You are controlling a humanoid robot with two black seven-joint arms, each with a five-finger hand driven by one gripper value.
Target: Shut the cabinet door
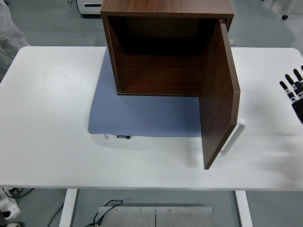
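Note:
A dark brown wooden cabinet (165, 52) stands on a blue-grey mat (142, 113) at the back middle of the white table (47, 118). Its inside is empty. Its door (218, 94) is hinged on the right and stands wide open, pointing toward the table's near edge. A white handle (232, 139) shows on the door's outer side. My right hand (296, 90) is at the picture's right edge, well to the right of the door, with its fingers straight and spread, holding nothing. My left arm is out of view.
A person's light sleeve (9, 33) shows at the top left corner. A white device (87, 5) stands on the floor behind the table. Cables (9, 194) lie on the floor at the bottom left.

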